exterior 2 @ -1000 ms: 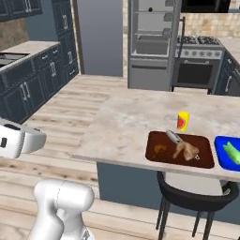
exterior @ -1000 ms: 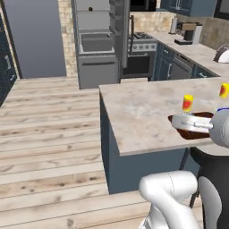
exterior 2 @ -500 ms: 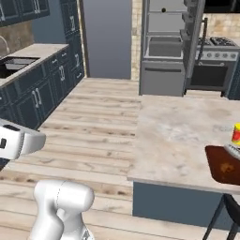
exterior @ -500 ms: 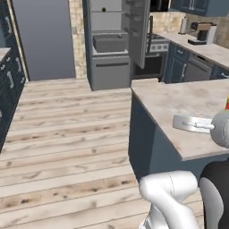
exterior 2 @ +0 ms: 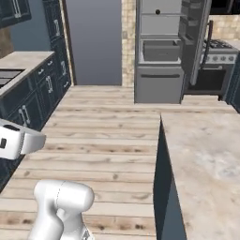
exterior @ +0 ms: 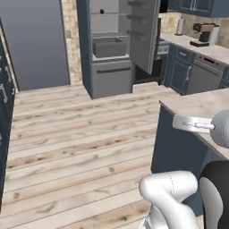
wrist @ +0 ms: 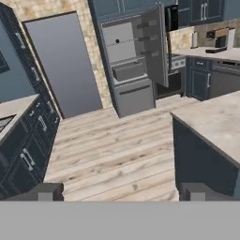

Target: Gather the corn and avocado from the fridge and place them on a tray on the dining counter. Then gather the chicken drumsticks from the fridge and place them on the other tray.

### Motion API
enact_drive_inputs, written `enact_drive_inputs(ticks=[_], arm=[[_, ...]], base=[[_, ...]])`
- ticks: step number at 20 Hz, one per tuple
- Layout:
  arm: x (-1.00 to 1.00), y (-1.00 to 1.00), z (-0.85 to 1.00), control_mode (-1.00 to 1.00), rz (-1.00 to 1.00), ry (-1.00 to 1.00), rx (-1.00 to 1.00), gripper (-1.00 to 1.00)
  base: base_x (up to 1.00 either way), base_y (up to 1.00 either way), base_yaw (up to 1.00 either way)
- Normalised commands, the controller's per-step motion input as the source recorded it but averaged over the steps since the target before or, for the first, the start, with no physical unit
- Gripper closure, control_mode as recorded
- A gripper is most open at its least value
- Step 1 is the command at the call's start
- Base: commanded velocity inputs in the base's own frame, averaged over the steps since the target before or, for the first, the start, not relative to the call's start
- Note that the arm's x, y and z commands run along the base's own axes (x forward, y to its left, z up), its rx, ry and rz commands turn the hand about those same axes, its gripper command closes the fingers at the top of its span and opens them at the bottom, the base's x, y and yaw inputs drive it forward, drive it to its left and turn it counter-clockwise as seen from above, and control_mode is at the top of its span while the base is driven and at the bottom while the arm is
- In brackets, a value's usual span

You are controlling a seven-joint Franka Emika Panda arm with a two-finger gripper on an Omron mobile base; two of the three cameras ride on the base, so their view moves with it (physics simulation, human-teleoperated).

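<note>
The fridge (exterior: 117, 44) stands at the far end of the room, a tall slate-blue cabinet with a flat lower drawer front and its upper door (exterior: 145, 33) swung wide to the right. Inside, pale shelves stack above a boxy grey bin (exterior: 109, 46); what lies in that bin cannot be made out, and one small dark round item (exterior: 102, 11) sits on the upper shelf, too small to identify. The door's inner racks (wrist: 151, 37) show as ribbed ledges. The floor (exterior 2: 108, 136) is long pale wood planks with visible grain. The dining counter (exterior 2: 206, 159) has a mottled beige stone top with squared edges over dark blue panelled sides; the stretch in sight is bare. A brick-patterned tan wall (wrist: 86, 42) flanks the fridge, beside a smooth grey panel (exterior: 33, 42). The gripper (wrist: 121, 191) has its two blocky dark fingertips (wrist: 47, 191) spread wide apart with nothing between them, pointing across the floor toward the fridge
</note>
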Motion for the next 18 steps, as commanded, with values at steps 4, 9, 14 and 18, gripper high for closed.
enact_drive_inputs(ticks=[4,9,14,18], arm=[[0.00,0.00,0.00,1.00,0.00,0.00,0.00,-1.00],[0.00,0.00,0.00,1.00,0.00,0.00,0.00,-1.00],[0.00,0.00,0.00,1.00,0.00,0.00,0.00,-1.00],[0.00,0.00,0.00,1.00,0.00,0.00,0.00,-1.00]], base=[[1.00,0.71,-0.36],[1.00,0.73,-0.33],[1.00,0.71,-0.30],[1.00,0.70,-0.26]])
